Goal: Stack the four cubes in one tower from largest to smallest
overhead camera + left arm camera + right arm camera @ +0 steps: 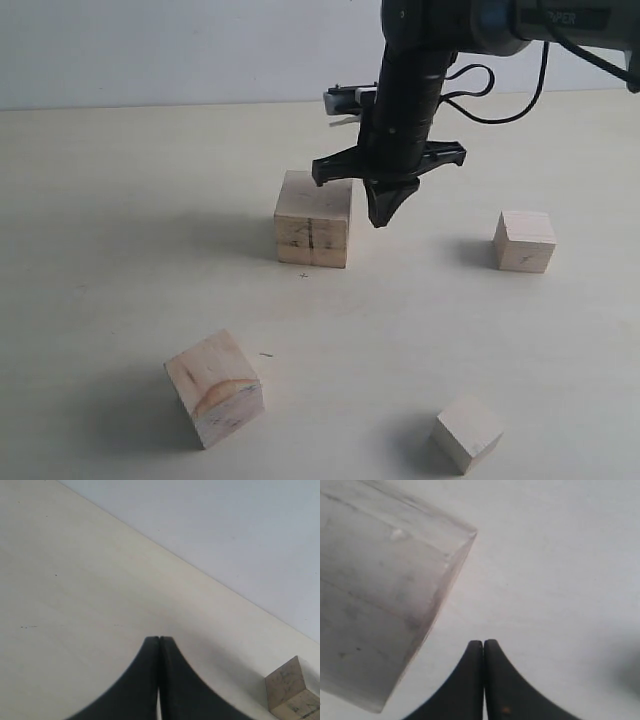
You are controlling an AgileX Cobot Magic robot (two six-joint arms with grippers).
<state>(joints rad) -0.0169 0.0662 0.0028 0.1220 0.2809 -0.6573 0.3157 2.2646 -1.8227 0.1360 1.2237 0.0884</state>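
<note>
Fully closed and empty, the right gripper [388,215] is held just beside the largest cube [313,222]; a nudge is risked if lowered unopened.

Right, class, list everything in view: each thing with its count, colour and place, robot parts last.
big cube: one, pale wood with dark seam, table's middle.
grained cube: one, pale wood with reddish arcs, front left.
right cube: one, pale wood, far right.
front cube: one, pale wood, front right.
table: one, cream, under everything.
wall: one, pale grey, behind.
right claw: one, black, shut, beside big cube.
left claw: one, black, shut, over the table.
</note>
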